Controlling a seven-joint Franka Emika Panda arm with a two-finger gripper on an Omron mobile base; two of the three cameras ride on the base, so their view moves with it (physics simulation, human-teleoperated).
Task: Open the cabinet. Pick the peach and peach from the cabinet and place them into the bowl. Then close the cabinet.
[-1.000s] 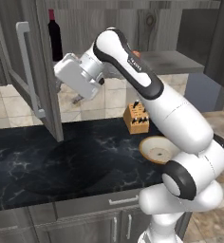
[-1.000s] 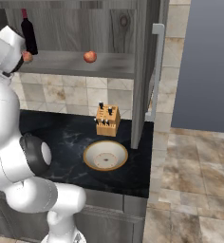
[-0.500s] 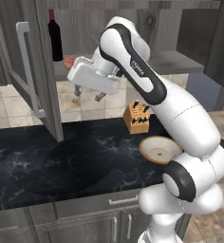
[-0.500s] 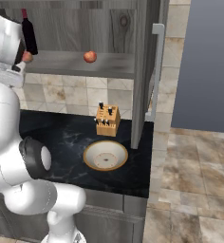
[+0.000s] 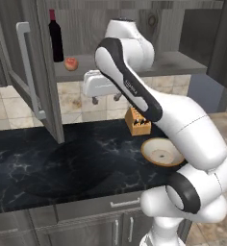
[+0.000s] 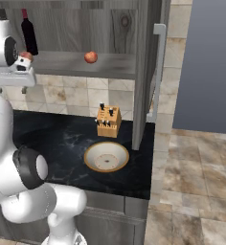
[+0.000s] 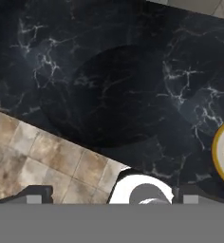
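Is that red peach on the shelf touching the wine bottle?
Apart. In the right base view the peach sits well along the shelf from the wine bottle, with bare shelf between them.

White glossy arm [image 5: 182, 120], rounded segments, dark grey joint rings, small black logo on upper link, white hand block

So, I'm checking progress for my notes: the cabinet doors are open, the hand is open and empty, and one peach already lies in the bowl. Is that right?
Not quite. The bowl is empty; the right base view shows only its pale inside. Both peaches are on the cabinet shelf: the red-orange peach and the paler peach near the wine bottle. The rest holds: doors open, hand open and empty.
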